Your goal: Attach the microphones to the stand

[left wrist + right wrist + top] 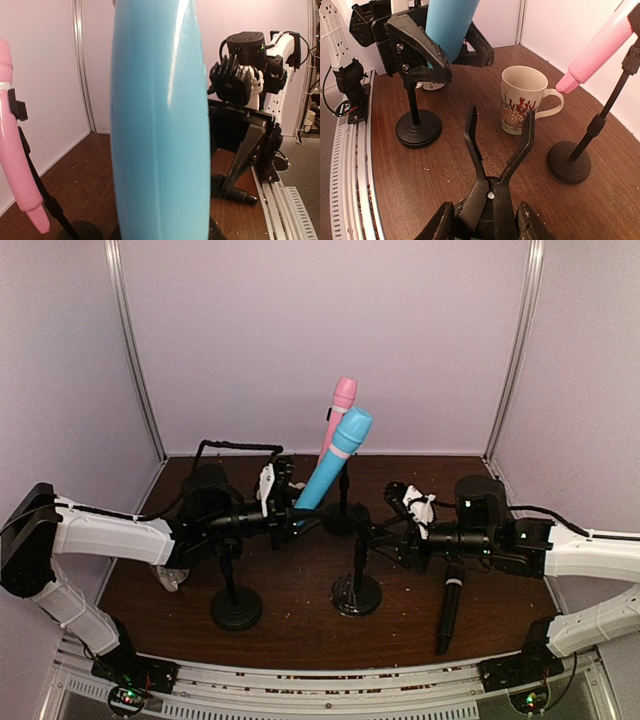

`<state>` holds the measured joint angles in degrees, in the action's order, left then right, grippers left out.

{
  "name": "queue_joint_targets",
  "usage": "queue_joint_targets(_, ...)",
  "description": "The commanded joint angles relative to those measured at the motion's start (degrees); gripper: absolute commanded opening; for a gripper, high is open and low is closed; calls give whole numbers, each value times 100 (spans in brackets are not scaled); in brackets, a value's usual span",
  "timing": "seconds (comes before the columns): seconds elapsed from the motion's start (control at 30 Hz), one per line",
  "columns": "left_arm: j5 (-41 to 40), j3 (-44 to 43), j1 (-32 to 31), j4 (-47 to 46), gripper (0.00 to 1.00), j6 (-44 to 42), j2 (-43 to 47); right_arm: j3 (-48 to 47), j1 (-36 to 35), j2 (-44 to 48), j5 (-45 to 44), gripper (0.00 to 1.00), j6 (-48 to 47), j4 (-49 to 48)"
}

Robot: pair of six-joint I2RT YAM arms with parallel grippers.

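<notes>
My left gripper (288, 506) is shut on the lower part of the light blue microphone (335, 462), holding it tilted up over the table's middle; it fills the left wrist view (160, 125). The pink microphone (340, 405) sits clipped on the back stand (343, 515). The black microphone (449, 615) lies on the table at the front right. My right gripper (487, 220) is shut on the handles of the middle stand's clip (497, 145), whose two prongs stand spread open. The blue microphone (447, 25) is above and beyond that clip, apart from it.
A third stand (236, 605) stands at the front left, under my left arm. A white mug with a red pattern (525, 100) stands beyond the clip. The pink microphone's stand base (570, 160) is behind the clip. Walls close in on three sides.
</notes>
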<state>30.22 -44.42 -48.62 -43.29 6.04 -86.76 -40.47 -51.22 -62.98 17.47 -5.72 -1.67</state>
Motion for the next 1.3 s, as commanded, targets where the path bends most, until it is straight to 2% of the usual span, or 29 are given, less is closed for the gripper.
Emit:
queue_joint_targets(0.0, 432, -112, 113, -807, 0, -287, -583, 56, 60, 50, 217, 6, 123, -187)
queue_joint_targets(0.2, 506, -310, 177, -559, 0, -357, -603, 49, 73, 82, 236, 6, 122, -192)
queue_joint_targets(0.47, 200, -278, 64, 610, 0, -660, 300, 9, 77, 171, 443, 6, 101, -143)
queue_joint_targets(0.67, -196, -496, -338, 1790, 0, -1143, 1037, 4, 38, 450, 665, 5, 123, -48)
queue_joint_targets(0.9, -795, -472, -974, 2610, 0, -1292, 1699, 10, -90, 557, 1185, 5, 129, -33)
queue_joint_targets(1.13, -1476, 0, -1783, 2716, 0, -1049, 2092, 251, -190, 599, 1396, 6, 146, -179)
queue_joint_targets(1.27, -1675, 523, -1876, 2072, 0, -724, 2131, 365, -191, 705, 1355, 6, 141, -213)
